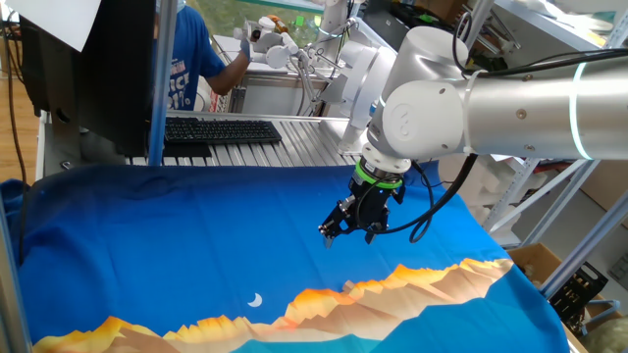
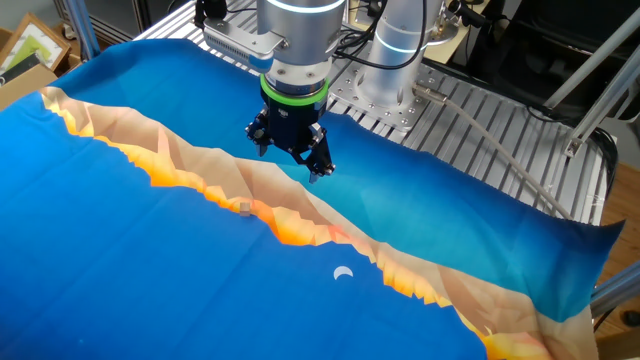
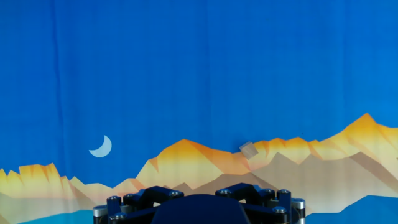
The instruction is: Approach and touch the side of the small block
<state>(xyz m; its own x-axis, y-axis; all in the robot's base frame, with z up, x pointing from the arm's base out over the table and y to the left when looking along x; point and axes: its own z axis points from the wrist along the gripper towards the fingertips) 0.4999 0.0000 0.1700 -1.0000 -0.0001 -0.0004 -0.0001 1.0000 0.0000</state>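
The small block (image 2: 245,207) is a tiny pale cube lying on the orange mountain band of the printed cloth. It also shows in the hand view (image 3: 249,149) and faintly in one fixed view (image 1: 348,285). My gripper (image 2: 291,163) hangs above the mountain band of the cloth, behind the block and apart from it, and also shows in both fixed views (image 1: 349,234). Its fingers look spread and hold nothing. In the hand view only the dark gripper body (image 3: 199,208) shows at the bottom edge, with the block ahead and slightly right.
A blue cloth (image 2: 150,260) with an orange mountain print and a white moon (image 2: 343,272) covers the table. A keyboard (image 1: 221,130) and monitor stand at the back, a person behind them. The arm's base (image 2: 385,60) sits on the metal slats.
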